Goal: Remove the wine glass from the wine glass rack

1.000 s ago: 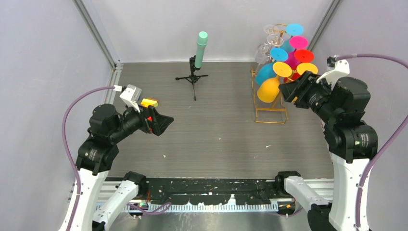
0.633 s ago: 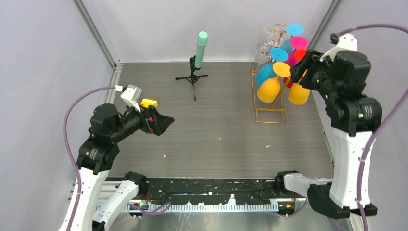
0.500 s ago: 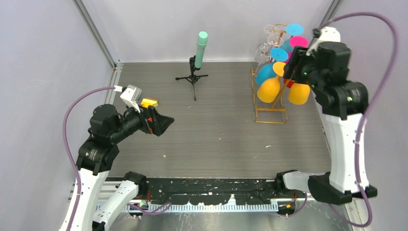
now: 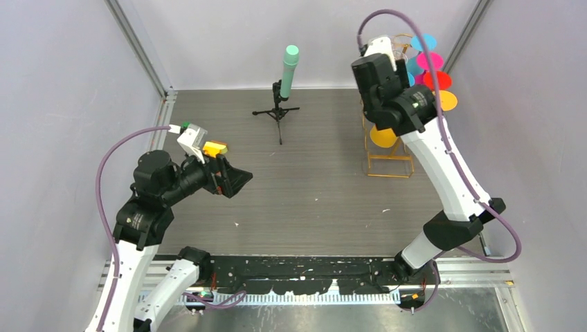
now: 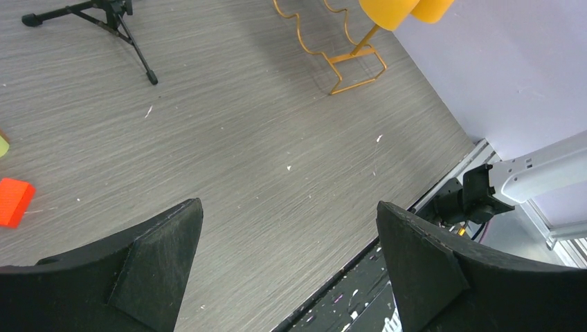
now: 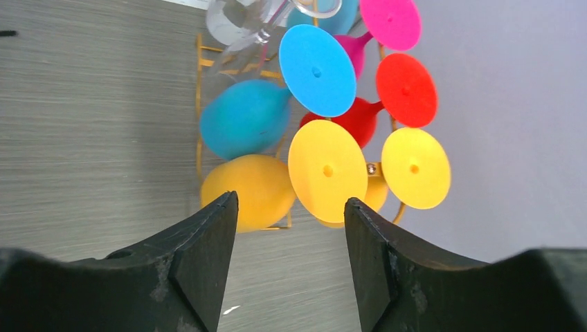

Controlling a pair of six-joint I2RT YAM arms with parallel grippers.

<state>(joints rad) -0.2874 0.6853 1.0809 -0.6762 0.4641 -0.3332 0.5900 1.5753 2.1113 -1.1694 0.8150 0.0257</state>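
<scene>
The gold wire wine glass rack (image 4: 389, 164) stands at the back right and holds several hanging wine glasses. In the right wrist view I look down on a blue foot (image 6: 317, 70), a red foot (image 6: 405, 90), two yellow feet (image 6: 327, 170), a blue bowl (image 6: 246, 117), a yellow bowl (image 6: 249, 192) and a clear glass (image 6: 235, 21). My right gripper (image 6: 291, 200) is open and empty, high above the rack's near side. My left gripper (image 4: 241, 180) is open and empty over the left of the table, far from the rack; it also shows in its wrist view (image 5: 289, 204).
A black tripod with a mint-green cylinder (image 4: 288, 69) stands at the back middle. A small red block (image 5: 14, 200) lies on the table by the left gripper. The lilac wall (image 6: 512, 138) is close behind the rack. The raised right arm (image 4: 443, 166) spans the right side.
The right arm has swung from the rack's right side to high over its left, now looking down on the glasses. The left arm has barely moved.
</scene>
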